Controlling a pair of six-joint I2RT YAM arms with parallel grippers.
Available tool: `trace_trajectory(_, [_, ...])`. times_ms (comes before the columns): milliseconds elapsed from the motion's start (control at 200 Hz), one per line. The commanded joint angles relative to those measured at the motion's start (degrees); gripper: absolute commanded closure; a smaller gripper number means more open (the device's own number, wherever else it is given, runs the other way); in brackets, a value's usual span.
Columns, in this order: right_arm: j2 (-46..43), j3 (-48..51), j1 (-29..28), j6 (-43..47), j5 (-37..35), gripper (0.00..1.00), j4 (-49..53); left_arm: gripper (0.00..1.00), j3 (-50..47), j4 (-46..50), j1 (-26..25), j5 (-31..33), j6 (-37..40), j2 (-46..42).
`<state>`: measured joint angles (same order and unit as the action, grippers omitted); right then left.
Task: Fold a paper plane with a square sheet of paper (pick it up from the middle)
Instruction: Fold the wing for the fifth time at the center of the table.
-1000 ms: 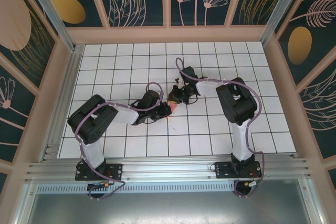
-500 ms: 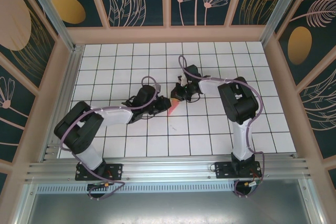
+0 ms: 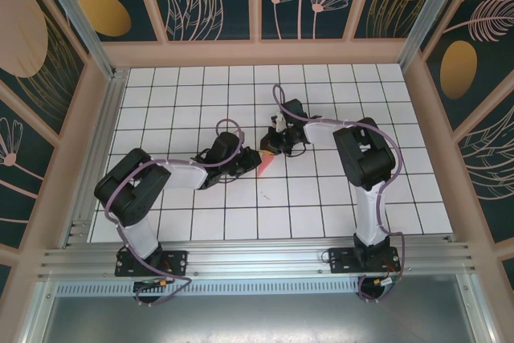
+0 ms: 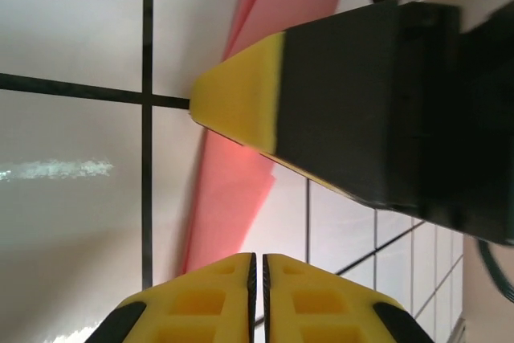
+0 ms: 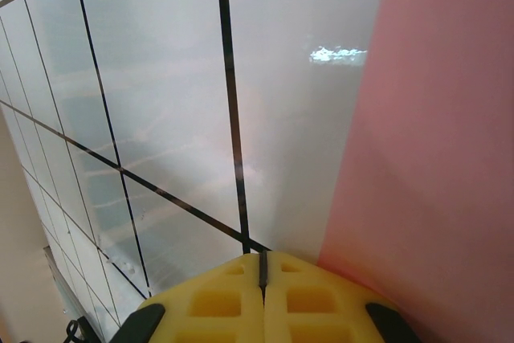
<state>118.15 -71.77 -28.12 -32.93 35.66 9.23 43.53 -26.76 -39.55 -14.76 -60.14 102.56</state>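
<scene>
On the tiled counter (image 3: 321, 198) the pink paper (image 4: 233, 190) is lying folded slim — seemingly nearly done; left end effector (image 4: 257, 267) is moving just above the counter, slightly open, and right end effector (image 5: 262, 267) is resting closed at the paper.

- Top view: bright, even light, sharp throughout. Tiles (image 3: 321, 198) around the paper (image 3: 263, 164) carry only faint, soft shadows.
- Left wrist: white glare streak on the tile left of the paper (image 4: 233, 190). Paper edges are soft and slightly out of focus.
- Right wrist: small glare spot just left of the paper (image 5: 434, 158), with hazy streaked reflections on the tiles further left. Paper edge blurred, grid lines crisper.
</scene>
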Motion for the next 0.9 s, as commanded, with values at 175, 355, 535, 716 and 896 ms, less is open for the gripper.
trace_trajectory(175, [0.32, -0.53, -0.27, 0.14, 0.29, 0.95, -0.48, 0.89, 5.89, 0.1, -0.51, -0.35, -0.59, 6.23])
trace_trajectory(355, [0.55, -0.61, -0.27, 0.1, -0.04, 0.95, -0.18, 0.89, 7.0, 0.86, -1.11, -1.84, -0.51, 8.82])
trace_trajectory(535, [0.91, -1.49, -0.2, 0.45, -1.92, 0.95, 0.92, 0.89, 7.14, 6.2, -2.2, -0.19, 0.63, 10.02])
trace_trajectory(716, [1.96, -2.97, 0.15, 3.21, -5.85, 0.96, 3.24, 0.92, 7.06, 12.7, -2.7, 2.57, 2.04, 10.36])
trace_trajectory(896, [5.29, -5.7, 1.62, 6.86, -8.12, 0.96, 4.01, 0.93, 6.32, 14.15, -2.83, 2.29, 2.73, 11.06])
